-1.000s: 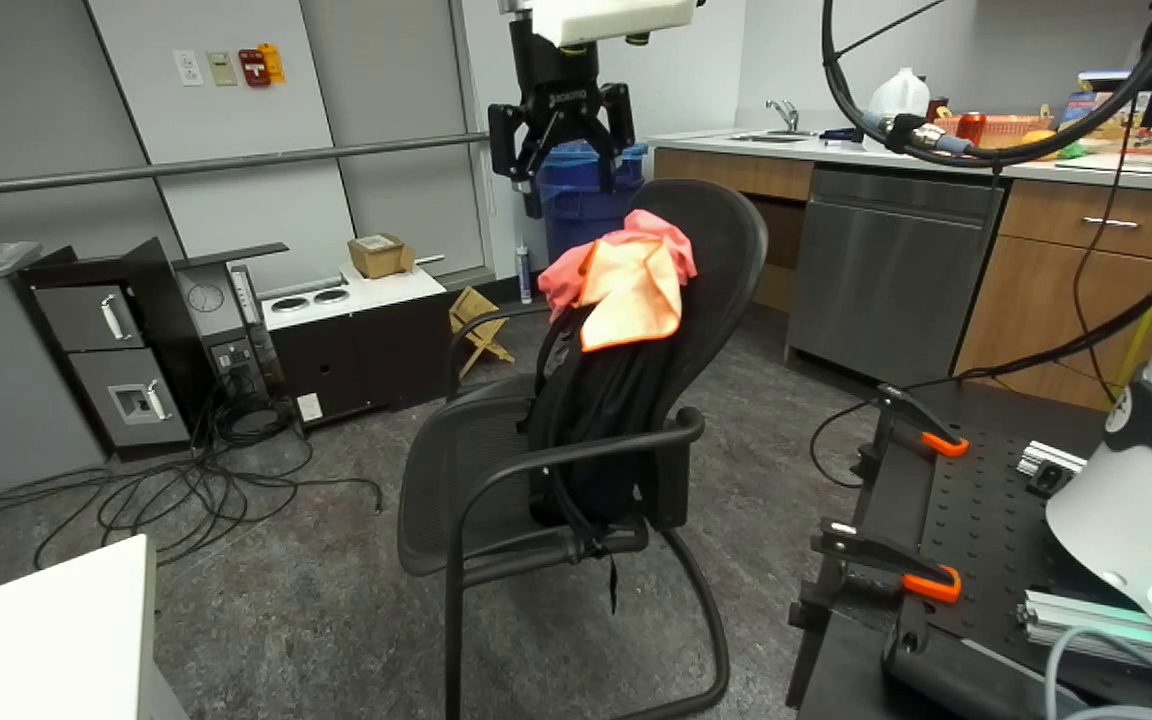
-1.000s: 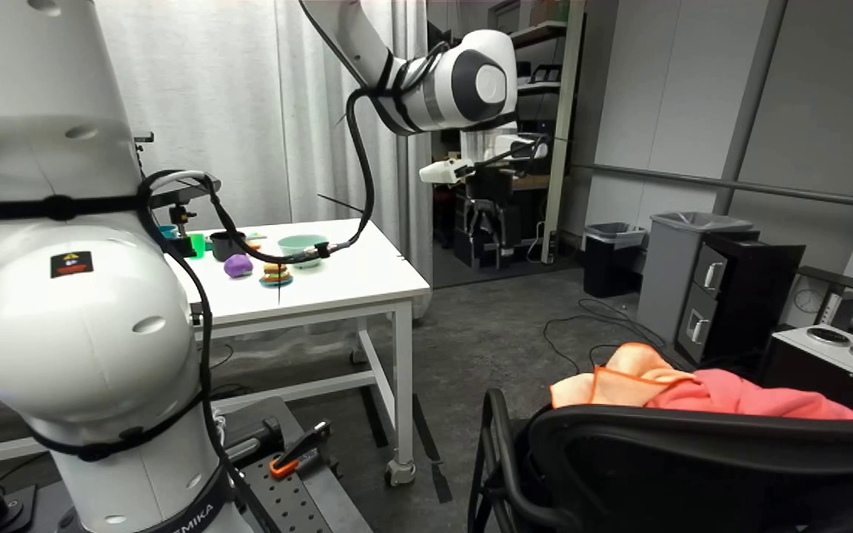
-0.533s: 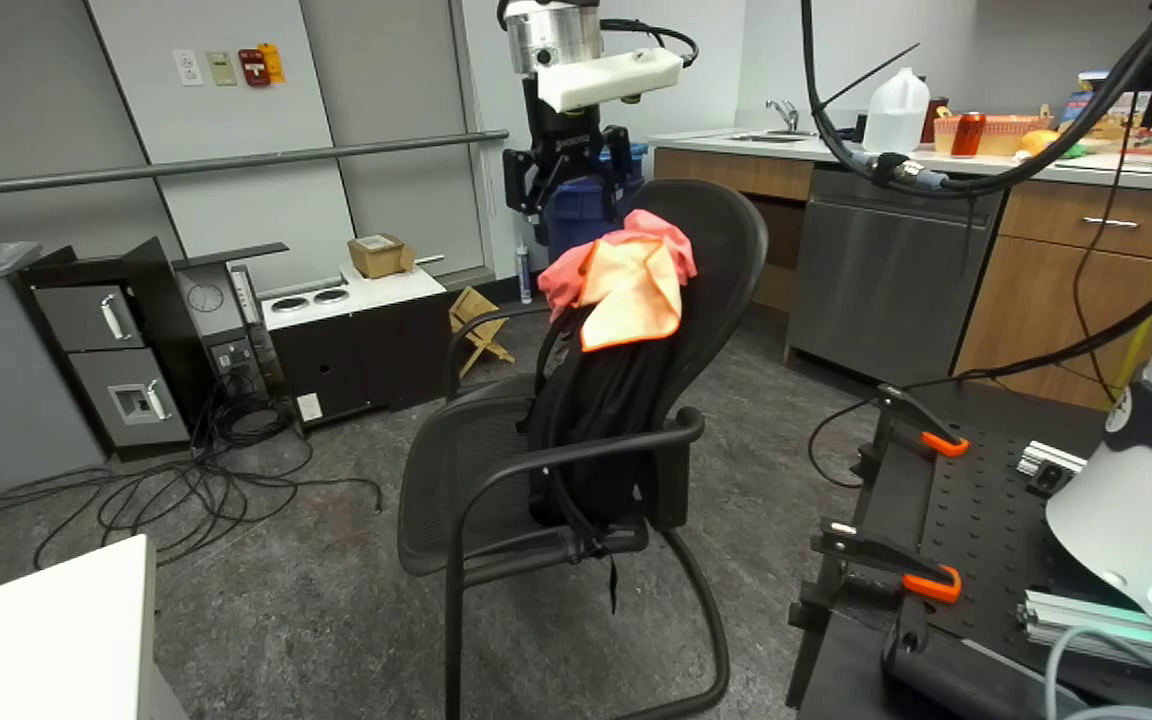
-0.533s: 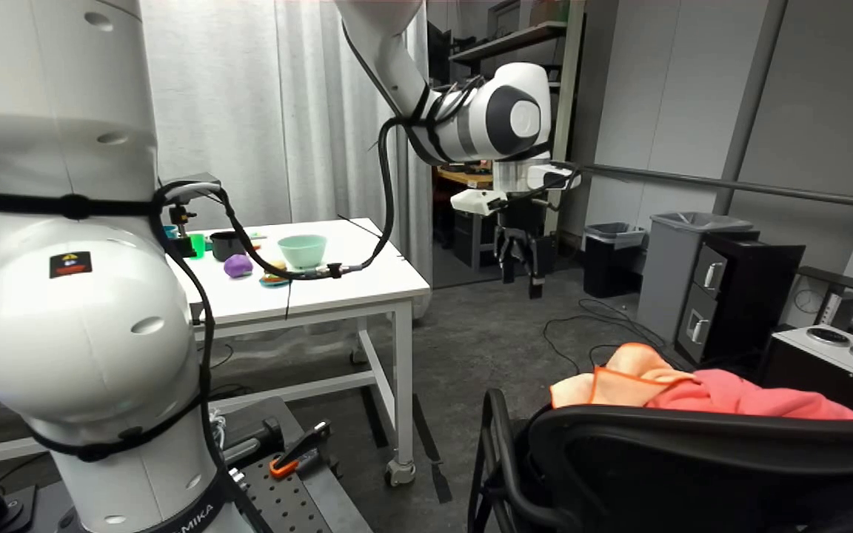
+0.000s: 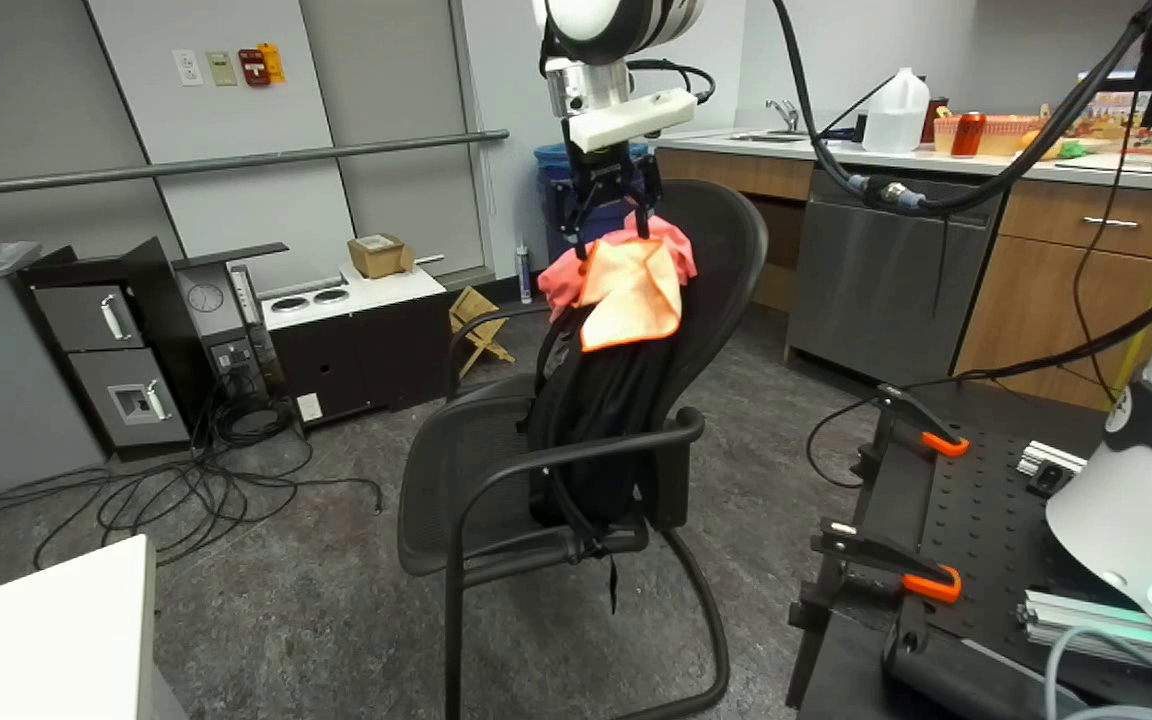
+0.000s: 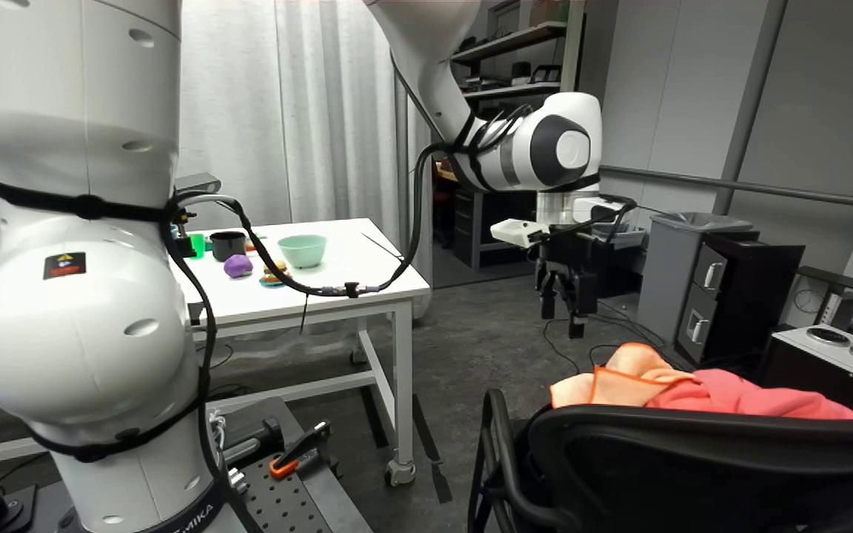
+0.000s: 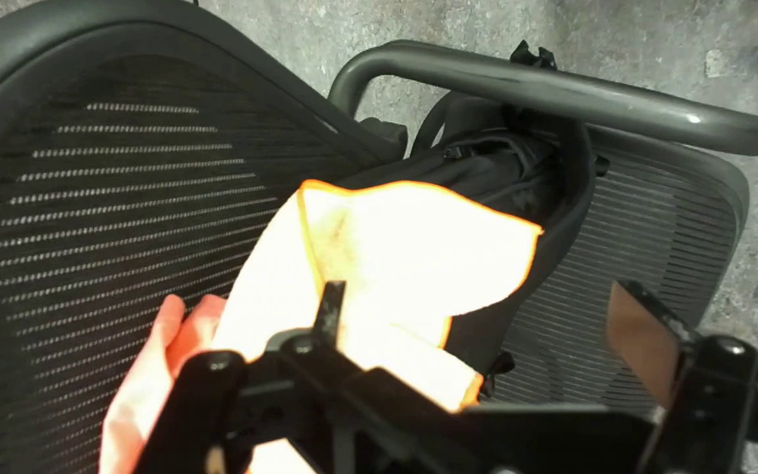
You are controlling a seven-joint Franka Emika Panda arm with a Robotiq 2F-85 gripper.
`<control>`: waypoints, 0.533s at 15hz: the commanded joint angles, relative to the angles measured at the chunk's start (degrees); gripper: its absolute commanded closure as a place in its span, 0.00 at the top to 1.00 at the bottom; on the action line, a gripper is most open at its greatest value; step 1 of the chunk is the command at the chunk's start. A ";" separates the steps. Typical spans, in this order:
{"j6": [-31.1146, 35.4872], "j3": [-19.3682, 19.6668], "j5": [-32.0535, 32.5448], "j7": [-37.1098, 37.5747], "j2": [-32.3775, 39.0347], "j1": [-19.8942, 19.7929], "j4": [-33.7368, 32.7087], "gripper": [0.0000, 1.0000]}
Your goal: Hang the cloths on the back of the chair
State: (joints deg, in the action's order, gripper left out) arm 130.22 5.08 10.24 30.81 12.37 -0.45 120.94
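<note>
Two cloths lie bunched together against the front of the black chair (image 5: 726, 265), heaped over a dark bag-like item. The coral-red cloth (image 5: 563, 282) sits partly under the lighter orange-yellow cloth (image 5: 636, 305), whose orange hem shows. In the wrist view the orange-yellow cloth (image 7: 418, 243) is overexposed to near white, the coral-red cloth (image 7: 139, 401) is at lower left, and the mesh chair back (image 7: 122, 210) fills the left. My gripper (image 5: 612, 241) is open above the cloths, nothing between its fingers; an exterior view shows the gripper (image 6: 562, 324) apart from the heap.
A black bag-like item (image 5: 596, 430) with straps leans on the chair back, between the curved armrests (image 5: 576, 452). A white table (image 6: 352, 277) carries a green bowl (image 6: 302, 250) and small items. Near the arm's base, orange-tipped clamps (image 5: 931, 583) grip the black mounting bench.
The gripper has come down and closer to the chair, moving rightward in both exterior views, and has stayed open. Cloths and chair look unmoved.
</note>
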 commanded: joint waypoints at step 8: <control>-0.24 5.52 0.35 -0.09 6.82 -1.50 -4.41 1.00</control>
State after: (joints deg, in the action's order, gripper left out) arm 130.22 9.64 10.24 30.84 17.00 -1.38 118.59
